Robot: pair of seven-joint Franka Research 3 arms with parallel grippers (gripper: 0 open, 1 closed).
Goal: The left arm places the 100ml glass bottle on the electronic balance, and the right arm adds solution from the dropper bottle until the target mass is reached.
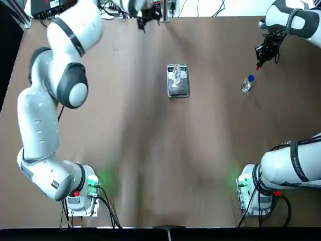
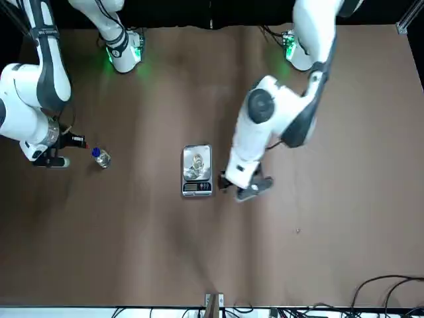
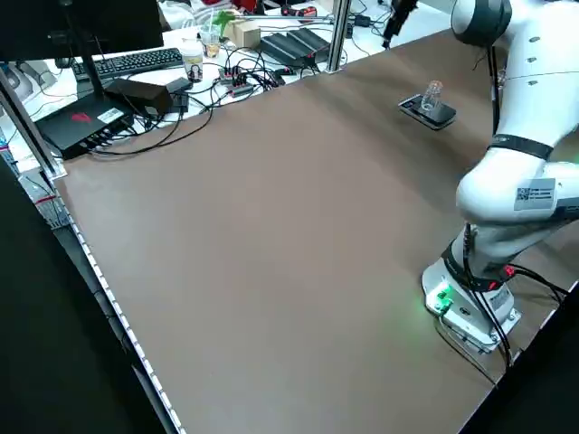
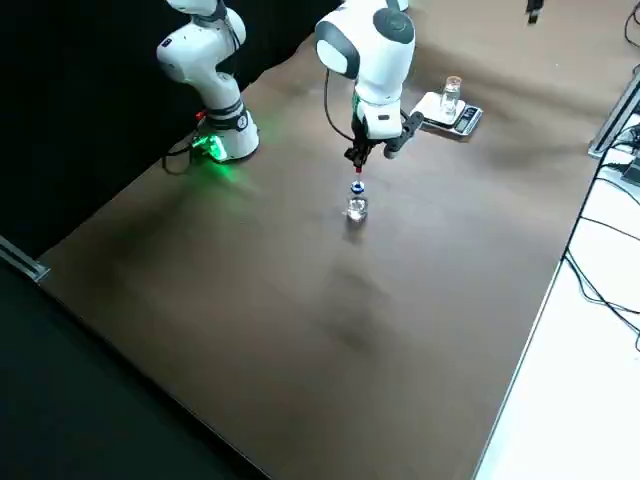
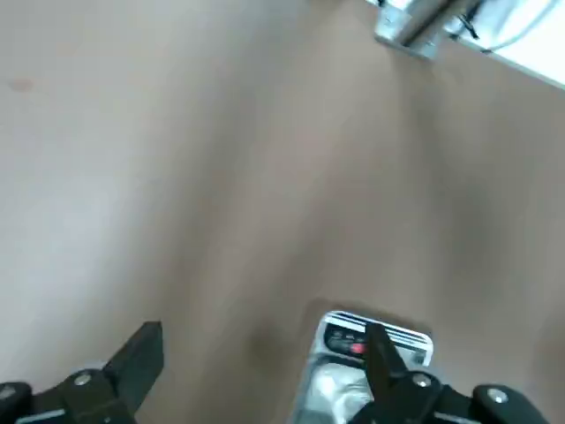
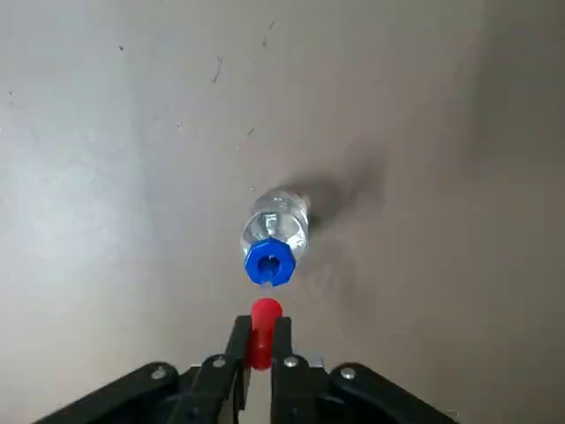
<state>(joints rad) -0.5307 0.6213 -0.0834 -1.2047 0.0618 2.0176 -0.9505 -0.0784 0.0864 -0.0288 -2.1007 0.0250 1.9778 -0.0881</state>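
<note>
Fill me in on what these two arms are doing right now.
The glass bottle already stands on the balance mid-table. The left gripper hangs open, empty, up beyond the balance's display end. The right gripper is shut on the red dropper, lifted out of the blue-collared dropper bottle, which stands on the table just below it. The dropper is not yet over the balance, so no solution is going in yet.

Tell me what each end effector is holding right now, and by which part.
The right end effector pinches the red dropper by its bulb, lifted from the dropper bottle. The left end effector holds nothing.
</note>
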